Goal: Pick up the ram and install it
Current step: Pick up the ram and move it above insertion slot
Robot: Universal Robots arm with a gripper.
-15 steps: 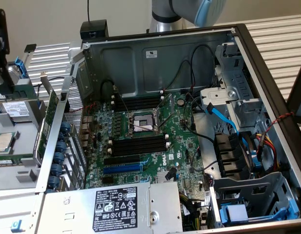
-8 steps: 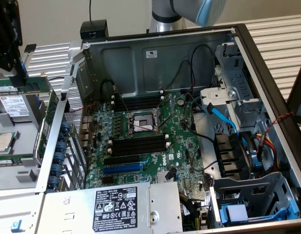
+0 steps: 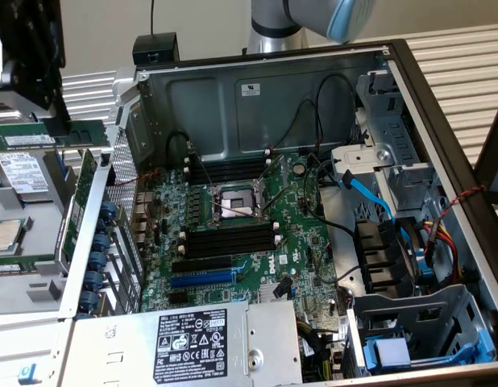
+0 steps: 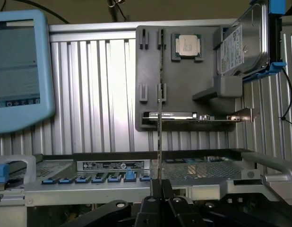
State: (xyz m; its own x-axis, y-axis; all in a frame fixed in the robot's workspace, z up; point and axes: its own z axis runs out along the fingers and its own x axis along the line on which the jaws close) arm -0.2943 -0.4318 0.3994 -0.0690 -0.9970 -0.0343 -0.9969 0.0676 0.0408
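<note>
The fingers [image 4: 154,195] are pressed almost together and pinch the ram [image 4: 158,123] between them. In the wrist view the ram is seen from its thin edge, so it looks like a skinny line sticking out from the fingers. Its flat sides are hidden there.

In the exterior view the dark fingers [image 3: 56,113] are far over at the exterior view's left, outside the open computer case [image 3: 257,105]. The green ram [image 3: 80,133] lies long and flat just under them. One end of it runs off the edge of the picture. The top of the fingers is cut off too.

The ram is over a grey holder [image 4: 148,85] that sits on the ribbed desk [image 4: 98,94]. I cannot tell if the ram touches the holder or hangs just above it. A hard drive [image 3: 23,171] and a square silver chip [image 4: 187,46] also sit on the holder.

The black memory slots [image 3: 229,239] on the green board inside the case are well apart from the ram.

A blue-framed screen [image 4: 18,71] is partly cut off, and its writing is too blurry to read.
</note>
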